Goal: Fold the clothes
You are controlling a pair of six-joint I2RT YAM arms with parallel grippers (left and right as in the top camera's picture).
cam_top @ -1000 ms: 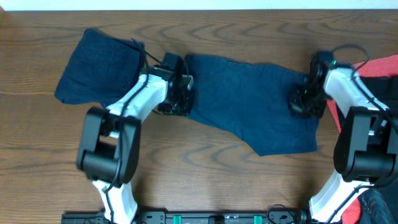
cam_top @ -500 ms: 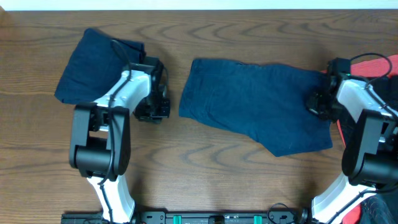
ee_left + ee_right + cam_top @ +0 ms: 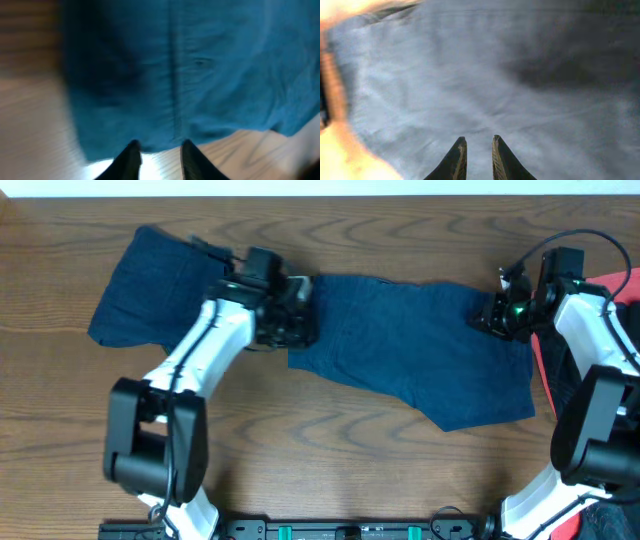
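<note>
Your left gripper (image 3: 160,147), jaws slightly parted and empty, hovers at the near edge of the spread navy shorts (image 3: 410,350). Your right gripper (image 3: 478,145), jaws narrowly apart, hangs over their opposite end.

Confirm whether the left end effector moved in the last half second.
Yes. The left end effector went right, away from the folded navy denim bundle, to the spread navy shorts' left edge.

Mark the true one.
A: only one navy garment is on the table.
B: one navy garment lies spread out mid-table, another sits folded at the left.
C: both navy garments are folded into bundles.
B: the spread shorts lie flat in the middle of the overhead view, while the folded bundle sits off to their left.
</note>
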